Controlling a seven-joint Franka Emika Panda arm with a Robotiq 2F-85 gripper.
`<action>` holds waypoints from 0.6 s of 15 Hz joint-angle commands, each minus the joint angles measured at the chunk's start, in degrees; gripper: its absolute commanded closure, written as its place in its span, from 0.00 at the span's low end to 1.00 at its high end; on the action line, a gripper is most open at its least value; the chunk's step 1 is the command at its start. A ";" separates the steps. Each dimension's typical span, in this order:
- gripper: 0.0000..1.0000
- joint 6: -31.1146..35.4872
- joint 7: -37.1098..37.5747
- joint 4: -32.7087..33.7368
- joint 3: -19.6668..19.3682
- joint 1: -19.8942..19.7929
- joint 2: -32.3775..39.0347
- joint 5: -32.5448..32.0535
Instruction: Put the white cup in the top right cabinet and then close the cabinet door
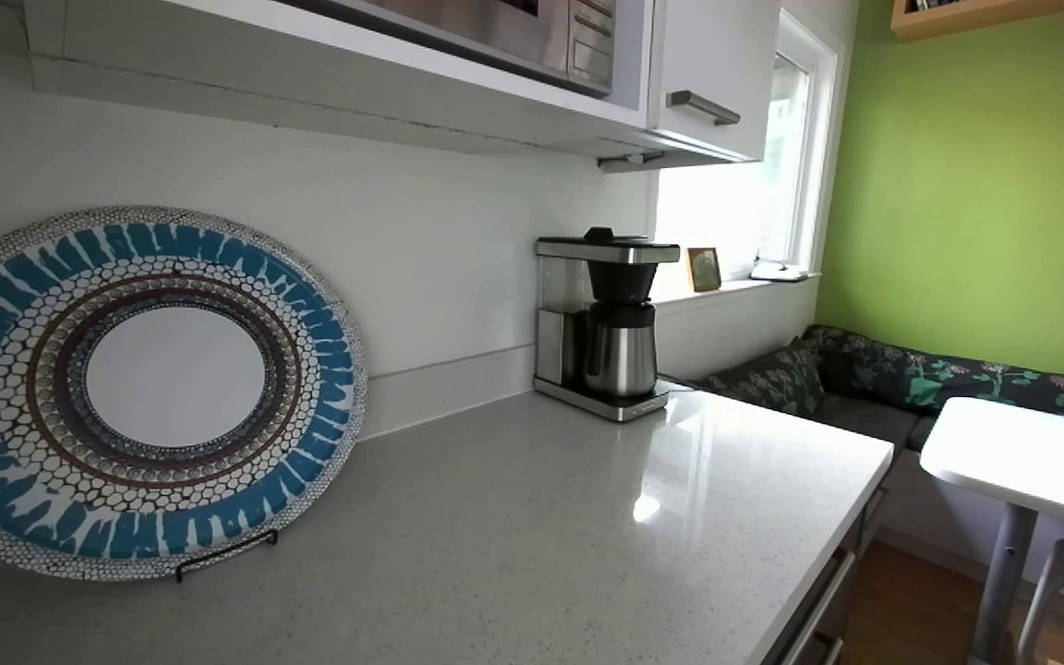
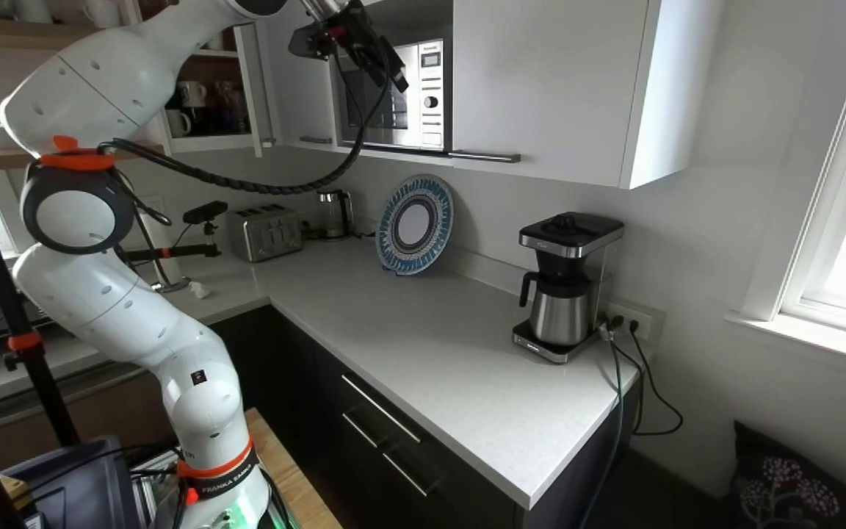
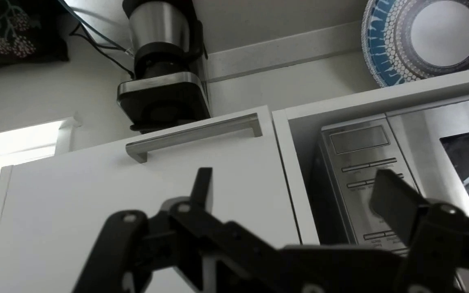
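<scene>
One white arm (image 2: 129, 316) is standing off the front edge of the bench (image 2: 408, 330). Its one gripper (image 3: 295, 191) is hanging above bench height, two fingers (image 3: 203, 185) standing well apart; in the wrist view one finger is overlapping the cabinet door (image 2: 540, 88), the other the single microwave (image 2: 419, 125). The top right cabinet (image 2: 673, 95), count one, is hanging above the wall edge, near the end edge; its door is sitting flush, one bar handle (image 3: 193, 135) running along the lower edge. White cup: cannot tell where it is standing. In both exterior views one coffee maker (image 2: 566, 286) is standing near the corner of wall edge and end edge. One patterned plate (image 2: 414, 224) is leaning back along the wall edge. One kettle (image 2: 335, 213) and one toaster (image 2: 265, 231) are standing toward the inner corner. Three drawer handles (image 2: 379, 408) are showing below the front edge.
</scene>
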 commanded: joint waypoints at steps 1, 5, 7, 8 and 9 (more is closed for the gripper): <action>0.00 -2.86 -4.06 -0.26 -2.47 0.85 -1.90 -2.11; 0.00 -6.16 -6.49 0.78 -4.28 1.03 -2.70 -1.86; 0.00 -7.84 -7.07 1.06 -4.57 0.98 -3.11 -1.94; 0.00 -8.57 -7.26 1.21 -4.69 1.01 -3.24 -1.88; 0.00 -8.98 -7.55 1.32 -4.70 0.99 -3.37 -2.04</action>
